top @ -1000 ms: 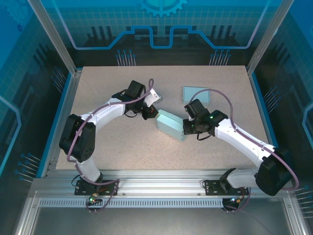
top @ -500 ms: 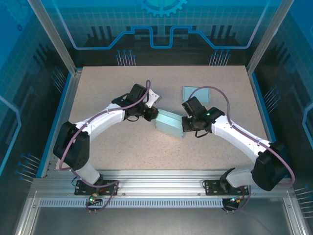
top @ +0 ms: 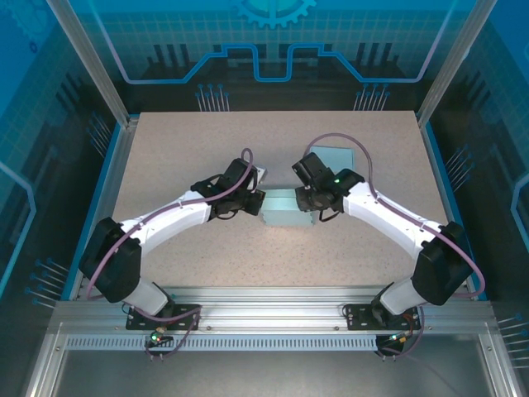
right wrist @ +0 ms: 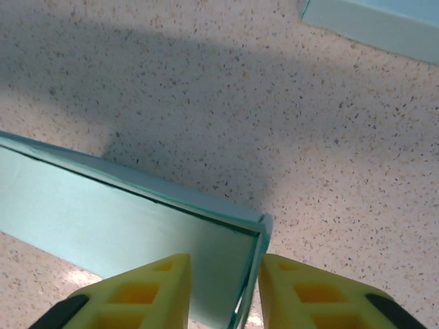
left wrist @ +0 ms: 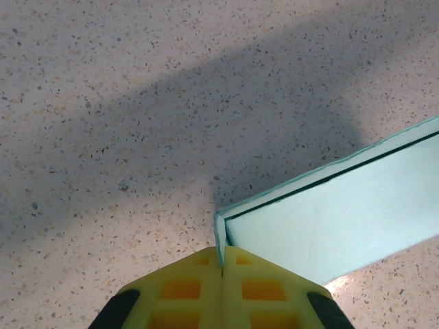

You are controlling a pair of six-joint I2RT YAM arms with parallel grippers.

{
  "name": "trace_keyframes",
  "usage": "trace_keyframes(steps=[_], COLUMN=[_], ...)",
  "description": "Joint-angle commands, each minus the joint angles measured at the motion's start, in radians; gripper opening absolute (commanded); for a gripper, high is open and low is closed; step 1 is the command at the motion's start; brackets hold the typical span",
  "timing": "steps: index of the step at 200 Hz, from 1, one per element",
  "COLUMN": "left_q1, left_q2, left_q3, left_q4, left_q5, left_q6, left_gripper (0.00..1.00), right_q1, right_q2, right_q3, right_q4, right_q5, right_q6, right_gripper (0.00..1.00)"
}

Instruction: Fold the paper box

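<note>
The pale teal paper box (top: 283, 208) lies in the middle of the table between both arms. My left gripper (top: 261, 202) is at its left end; in the left wrist view the yellow jaws (left wrist: 221, 266) are shut on the box's thin upright end wall (left wrist: 219, 236). My right gripper (top: 308, 201) is at the box's right end. In the right wrist view it (right wrist: 224, 266) stands open astride the box's right wall (right wrist: 255, 264), with a gap to the left finger (right wrist: 154, 288). The box's inside face (right wrist: 103, 212) shows below.
A second flat teal box piece (top: 331, 157) lies behind the right gripper, and its corner (right wrist: 374, 24) shows in the right wrist view. The speckled tabletop (top: 182, 132) is bounded by blue rails and glass walls.
The right arm swung inward and the box turned from slanted to nearly square with the table edge. The right gripper's jaws parted from the box's right wall. The left gripper stayed shut.
</note>
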Motion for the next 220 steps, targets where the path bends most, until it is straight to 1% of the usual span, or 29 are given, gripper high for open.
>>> trace_keyframes(steps=[1, 9, 22, 43, 91, 115, 145, 194, 220], left_q1=[-0.018, -0.024, -0.03, -0.032, -0.033, -0.035, -0.034, -0.035, -0.035], left_q2=[-0.033, -0.034, -0.034, -0.032, -0.025, -0.017, -0.012, -0.006, -0.004], left_q3=[-0.006, -0.004, 0.002, 0.022, 0.032, 0.034, 0.036, 0.038, 0.038], left_q4=[0.016, 0.014, 0.004, -0.031, -0.046, -0.047, -0.049, -0.049, -0.046], left_q5=[-0.008, -0.01, -0.011, -0.02, -0.021, -0.025, -0.031, -0.034, -0.033], left_q6=[0.028, 0.047, 0.082, 0.111, 0.104, 0.105, 0.108, 0.1, 0.093], left_gripper=[0.0, 0.0, 0.0, 0.0, 0.0, 0.0, 0.0, 0.0, 0.0], right_q1=[0.0, -0.008, -0.023, -0.043, -0.05, -0.067, -0.096, -0.112, -0.113], right_q2=[0.015, 0.016, 0.018, 0.012, -0.038, -0.062, -0.079, -0.056, -0.044], right_q3=[0.04, 0.042, 0.041, 0.042, 0.022, -0.007, -0.047, -0.081, -0.079], right_q4=[-0.015, -0.019, -0.021, -0.024, -0.031, -0.025, 0.007, 0.039, 0.051], right_q5=[0.028, 0.033, 0.034, 0.023, 0.011, -0.003, -0.059, -0.084, -0.097], right_q6=[-0.026, -0.032, -0.046, -0.066, -0.058, -0.046, -0.05, -0.043, -0.047], right_gripper=[0.41, 0.44, 0.46, 0.47, 0.46, 0.45, 0.42, 0.37, 0.31])
